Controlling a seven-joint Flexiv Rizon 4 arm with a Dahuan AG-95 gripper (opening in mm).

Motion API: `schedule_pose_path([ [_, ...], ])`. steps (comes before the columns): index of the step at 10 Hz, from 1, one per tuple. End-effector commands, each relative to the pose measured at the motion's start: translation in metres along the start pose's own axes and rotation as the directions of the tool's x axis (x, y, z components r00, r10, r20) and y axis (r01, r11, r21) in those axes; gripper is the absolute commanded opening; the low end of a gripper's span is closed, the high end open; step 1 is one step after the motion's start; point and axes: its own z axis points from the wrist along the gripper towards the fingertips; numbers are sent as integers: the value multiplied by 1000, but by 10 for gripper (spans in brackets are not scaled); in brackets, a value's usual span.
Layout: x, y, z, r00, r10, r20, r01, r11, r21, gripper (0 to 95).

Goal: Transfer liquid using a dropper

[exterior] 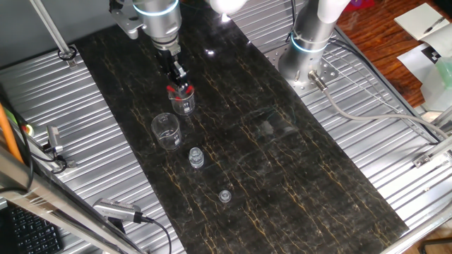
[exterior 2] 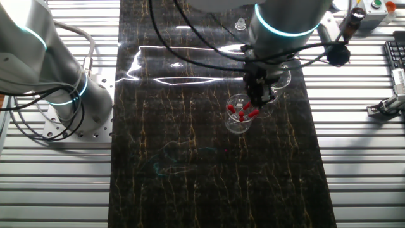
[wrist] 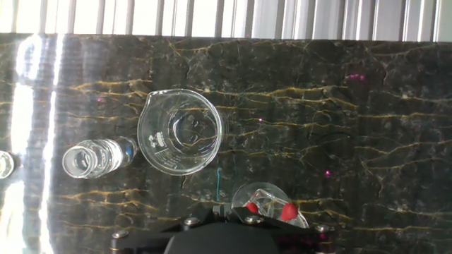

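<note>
Droppers are plain to pick out: their red rubber bulbs stick out of the small beaker [wrist: 272, 203]. The claw [exterior: 178, 76] hangs directly over the small red-topped beaker, just beyond the large beaker on the dark counter [exterior: 282, 162]. I cannot tell whether its fingers grip anything. A ribbed vial [exterior: 195, 158] stands just beside the large beaker on the opposite side.
</note>
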Motion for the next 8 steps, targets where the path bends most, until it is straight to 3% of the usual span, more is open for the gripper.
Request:
schedule_pose_path([
  [1,2,-4,4,1000,-10,-3,10,1000,3,380],
  [8,18,-15,14,999,-33,-1,33,999,8,380],
])
